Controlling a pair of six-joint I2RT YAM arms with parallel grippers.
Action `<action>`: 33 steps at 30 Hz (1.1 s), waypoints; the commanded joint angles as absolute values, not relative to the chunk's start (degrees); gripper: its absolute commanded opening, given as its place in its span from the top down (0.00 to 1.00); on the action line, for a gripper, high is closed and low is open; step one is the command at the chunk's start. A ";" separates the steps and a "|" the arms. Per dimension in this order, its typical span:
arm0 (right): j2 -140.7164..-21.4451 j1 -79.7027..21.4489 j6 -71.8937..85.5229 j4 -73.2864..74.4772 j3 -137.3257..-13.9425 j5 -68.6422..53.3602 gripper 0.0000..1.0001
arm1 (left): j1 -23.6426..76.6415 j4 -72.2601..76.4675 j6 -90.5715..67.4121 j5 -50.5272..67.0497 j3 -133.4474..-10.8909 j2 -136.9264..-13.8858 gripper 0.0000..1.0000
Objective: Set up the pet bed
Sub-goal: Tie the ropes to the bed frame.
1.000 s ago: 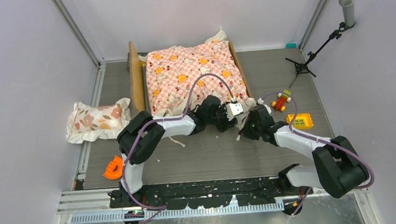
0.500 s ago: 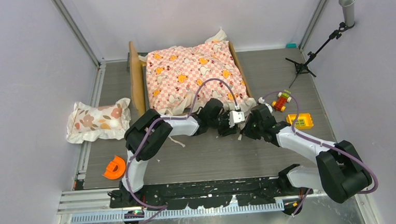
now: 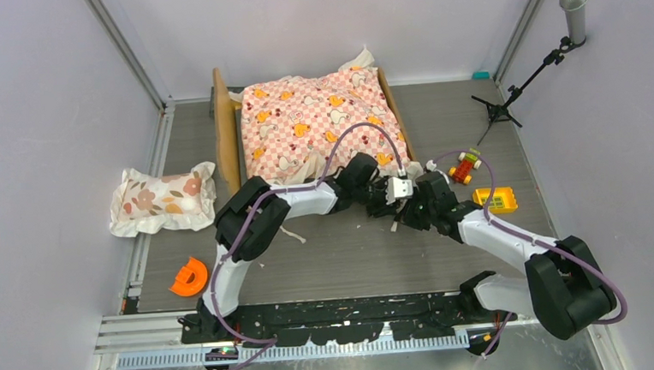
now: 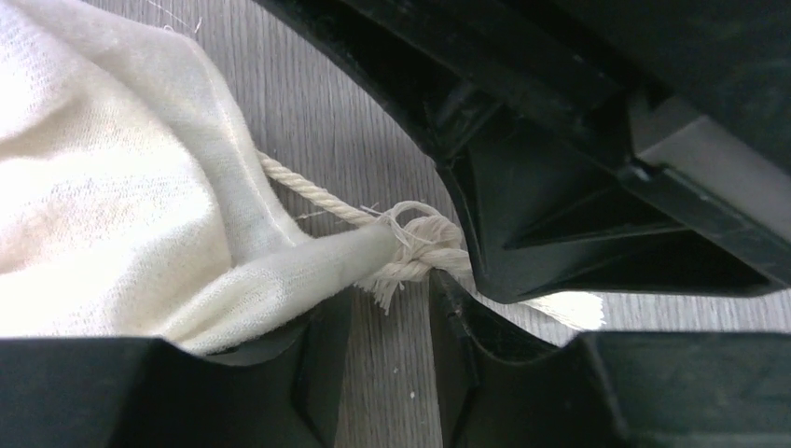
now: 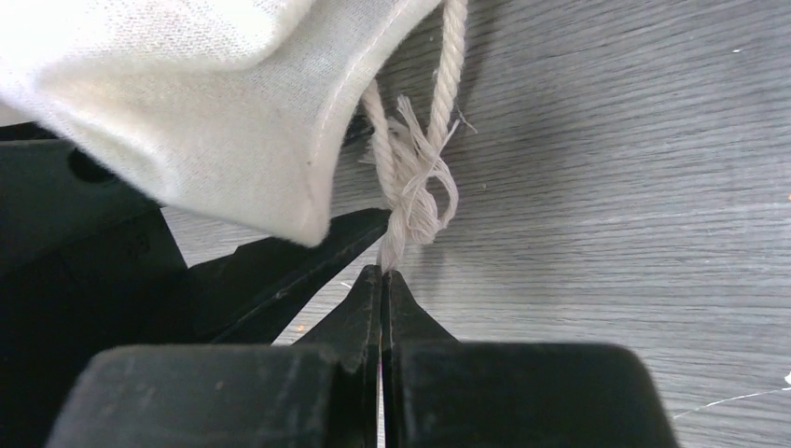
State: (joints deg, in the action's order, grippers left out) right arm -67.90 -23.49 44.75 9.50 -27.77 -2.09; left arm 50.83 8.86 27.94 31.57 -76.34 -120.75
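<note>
At table (image 3: 354, 260) 12 o'clock: pet bed (image 3: 227, 131), pink-checkered sheet (image 3: 320, 121) draped over it. At bed's 5 o'clock corner, tips facing: right gripper (image 5: 381, 280) pressed together, pinching frayed cord (image 5: 415, 196) just below knot; left gripper (image 4: 387, 317) spread, cream fabric corner (image 4: 140, 205) and knot at its mouth, unclamped.

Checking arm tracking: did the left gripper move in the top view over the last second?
Yes. The left gripper has shifted right, away from the pet bed headboard and toward the yellow toy, closing on the right gripper.
</note>
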 commanded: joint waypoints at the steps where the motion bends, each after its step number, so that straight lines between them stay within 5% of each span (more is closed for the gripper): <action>1: -66.08 -23.25 44.99 8.97 -29.89 -3.00 0.99 | 50.63 1.98 31.44 34.42 -81.21 -122.07 0.65; 6: -65.42 -23.23 45.18 8.97 -29.81 -3.11 0.99 | 50.62 -1.89 32.82 35.32 -82.59 -122.37 0.75; 11: -64.85 -23.29 45.18 9.53 -29.71 -2.86 0.99 | 50.62 -2.24 32.45 35.43 -83.05 -122.60 1.00; 33: -59.43 -22.72 45.41 19.78 -30.01 5.68 0.99 | 48.97 8.83 27.96 31.57 -73.17 -115.52 1.00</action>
State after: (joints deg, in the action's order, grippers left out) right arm -60.97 -23.00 45.21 19.20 -27.86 4.84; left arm 49.60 3.88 29.19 29.65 -74.19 -118.98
